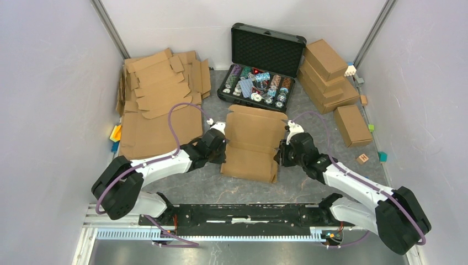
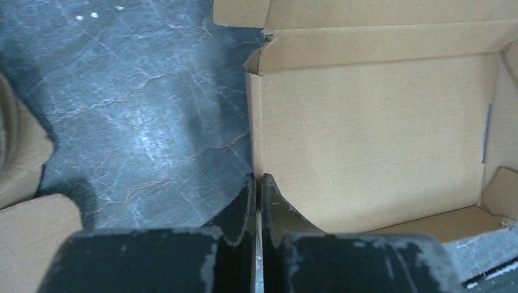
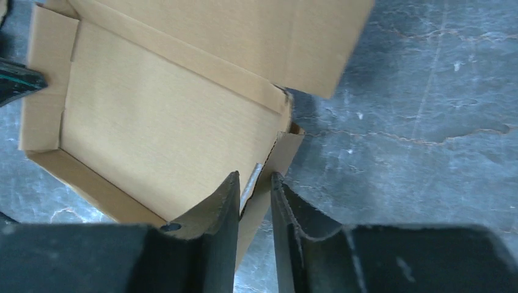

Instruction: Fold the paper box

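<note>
The paper box (image 1: 251, 138) lies in the middle of the table, a brown cardboard mailer with its side walls raised and its lid flap lying open towards the back. My left gripper (image 1: 221, 144) is shut on the box's left wall; in the left wrist view the fingers (image 2: 257, 178) pinch that wall's edge, with the box floor (image 2: 366, 140) to the right. My right gripper (image 1: 282, 150) is at the right wall. In the right wrist view its fingers (image 3: 253, 177) hold the leaning right wall (image 3: 278, 152) between them, a narrow gap apart.
A stack of flat cardboard blanks (image 1: 157, 94) lies at the back left. A black case of poker chips (image 1: 259, 66) stands open behind the box. Finished brown boxes (image 1: 328, 74) and one single box (image 1: 352, 124) sit at the right, with small coloured blocks (image 1: 382, 157) near both walls.
</note>
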You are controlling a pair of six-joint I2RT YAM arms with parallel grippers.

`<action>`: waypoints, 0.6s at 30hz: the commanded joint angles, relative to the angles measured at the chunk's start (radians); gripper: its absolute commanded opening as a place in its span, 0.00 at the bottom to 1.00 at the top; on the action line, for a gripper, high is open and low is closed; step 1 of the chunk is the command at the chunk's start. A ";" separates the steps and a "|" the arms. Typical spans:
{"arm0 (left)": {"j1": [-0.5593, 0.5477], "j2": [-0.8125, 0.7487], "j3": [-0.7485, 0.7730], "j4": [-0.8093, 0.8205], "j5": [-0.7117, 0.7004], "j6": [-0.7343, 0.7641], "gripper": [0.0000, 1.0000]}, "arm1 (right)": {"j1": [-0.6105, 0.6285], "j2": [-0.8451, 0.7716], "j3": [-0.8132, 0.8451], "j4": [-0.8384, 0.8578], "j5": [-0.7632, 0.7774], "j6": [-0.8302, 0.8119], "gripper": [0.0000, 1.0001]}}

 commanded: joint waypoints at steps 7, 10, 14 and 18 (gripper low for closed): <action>-0.003 -0.103 -0.050 0.087 0.034 0.000 0.04 | 0.011 -0.013 -0.052 0.155 -0.138 0.049 0.54; -0.003 -0.087 -0.027 0.054 0.040 0.000 0.04 | 0.010 -0.032 -0.080 0.194 -0.164 0.081 0.56; -0.003 -0.114 -0.035 0.050 0.024 0.001 0.05 | 0.010 -0.026 -0.070 0.160 -0.155 0.058 0.56; -0.003 -0.117 -0.038 0.058 0.023 0.000 0.05 | 0.011 -0.023 -0.074 0.158 -0.151 0.062 0.52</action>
